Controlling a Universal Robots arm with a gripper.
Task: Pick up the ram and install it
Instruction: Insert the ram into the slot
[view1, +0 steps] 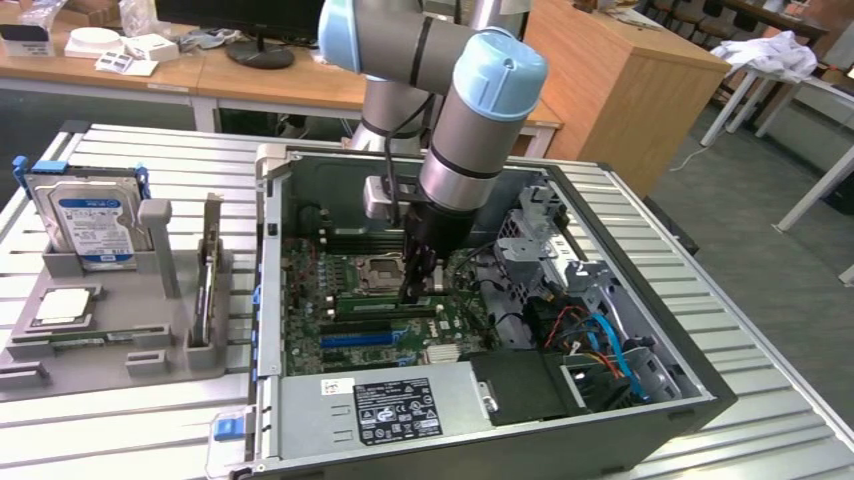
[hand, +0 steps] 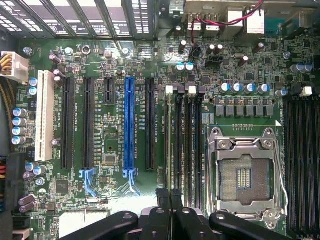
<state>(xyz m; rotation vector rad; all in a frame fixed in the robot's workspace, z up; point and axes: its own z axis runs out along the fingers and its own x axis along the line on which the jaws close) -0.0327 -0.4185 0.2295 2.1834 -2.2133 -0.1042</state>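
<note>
Exterior view: arm (view1: 467, 120) reaches down into the open case (view1: 614, 440) at frame centre, gripper (view1: 416, 295) just above the board (view1: 314, 345) beside the CPU socket (view1: 380, 270); directly under its tip a thin green strip running across the board appears to be the ram (view1: 374, 313), though this is not certain; a hard drive (view1: 94, 215) stands in the grey fixture (view1: 80, 365) at the exterior view's left. Wrist view: gripper narrow, fingers (hand: 163, 202) drawn nearly together over one end of the black slots (hand: 188, 150) between the CPU socket and the blue slot (hand: 130, 125); whether anything is pinched between them cannot be told.
</note>
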